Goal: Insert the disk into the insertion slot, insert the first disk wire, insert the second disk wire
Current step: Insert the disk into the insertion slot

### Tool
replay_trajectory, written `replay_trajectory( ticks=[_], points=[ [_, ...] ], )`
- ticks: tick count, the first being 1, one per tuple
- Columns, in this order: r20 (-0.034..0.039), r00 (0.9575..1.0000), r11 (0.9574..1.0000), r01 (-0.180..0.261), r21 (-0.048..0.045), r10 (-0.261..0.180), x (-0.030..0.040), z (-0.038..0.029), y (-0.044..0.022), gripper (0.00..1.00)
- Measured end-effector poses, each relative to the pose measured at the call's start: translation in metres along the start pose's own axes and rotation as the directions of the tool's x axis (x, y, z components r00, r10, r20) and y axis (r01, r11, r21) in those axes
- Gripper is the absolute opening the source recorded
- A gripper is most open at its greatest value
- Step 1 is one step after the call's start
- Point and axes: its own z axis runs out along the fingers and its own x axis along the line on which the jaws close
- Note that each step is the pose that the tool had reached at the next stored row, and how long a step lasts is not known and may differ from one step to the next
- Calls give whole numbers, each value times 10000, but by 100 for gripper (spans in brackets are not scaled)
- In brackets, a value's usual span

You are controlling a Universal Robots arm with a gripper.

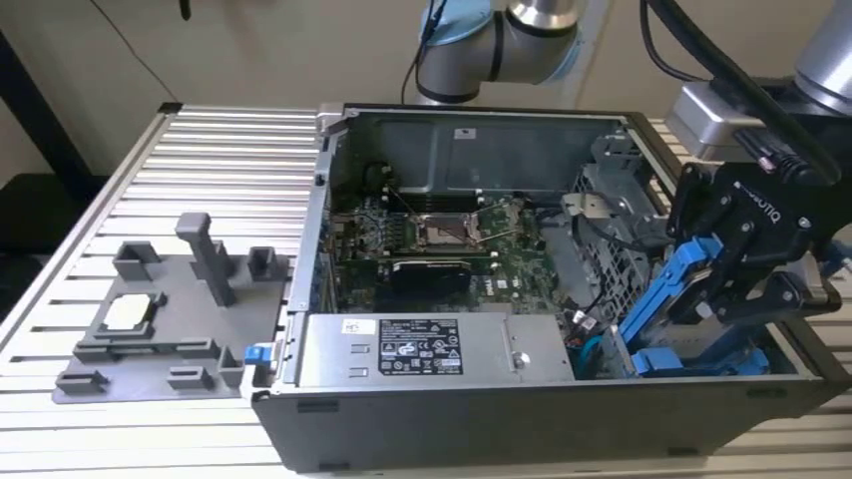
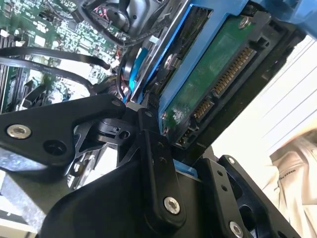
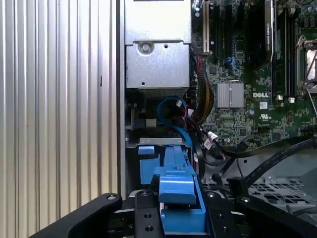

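Note:
My gripper (image 1: 736,282) is shut on the disk (image 1: 676,289), which hangs tilted over the right front corner of the open computer case. The disk's blue frame (image 3: 176,191) sits between my black fingers (image 3: 143,212) in the first wrist view. Its green circuit board and connectors (image 2: 214,83) face the second wrist view. The insertion slot (image 1: 624,344) lies just below the disk's lower end, in the grey metal cage. Another blue carrier (image 1: 703,360) sits beside it. A blue wire (image 3: 171,108) and black wires (image 3: 200,134) loop beside the cage.
The case holds a motherboard (image 1: 433,235) and a labelled power supply (image 1: 413,349) along its front. A grey plastic fixture tray (image 1: 160,319) lies on the ribbed metal table (image 1: 226,160) at the exterior view's left. Black cables (image 1: 692,45) hang above my gripper.

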Motion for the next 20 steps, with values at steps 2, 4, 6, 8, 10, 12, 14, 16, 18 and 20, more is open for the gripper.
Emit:
replay_trajectory(
  ticks=[2, 4, 6, 8, 10, 12, 14, 16, 18, 20],
  points=[
    [-1, 10000, 10000, 1, -5, -1, 0, 19, -2, 33],
    [-7, 10000, 10000, 0, -11, 0, -1, 25, -2, 33],
    [-8, 10000, 10000, 0, -14, 0, 0, 25, -2, 33],
    [-6, 10000, 10000, 2, -14, -2, 0, 26, -1, 33],
    [-5, 10000, 10000, 0, -17, 0, 0, 26, 0, 33],
    [-6, 10000, 10000, 0, -14, 0, 0, 26, 0, 40],
    [-4, 10000, 10000, 0, -14, 0, 0, 26, 0, 40],
    [-3, 10000, 10000, 1, -14, -1, 0, 23, 0, 47],
    [-4, 10000, 10000, 1, -13, -1, 0, 22, 0, 47],
    [-7, 10000, 10000, 1, -14, -1, -3, 20, 0, 47]
  ],
)
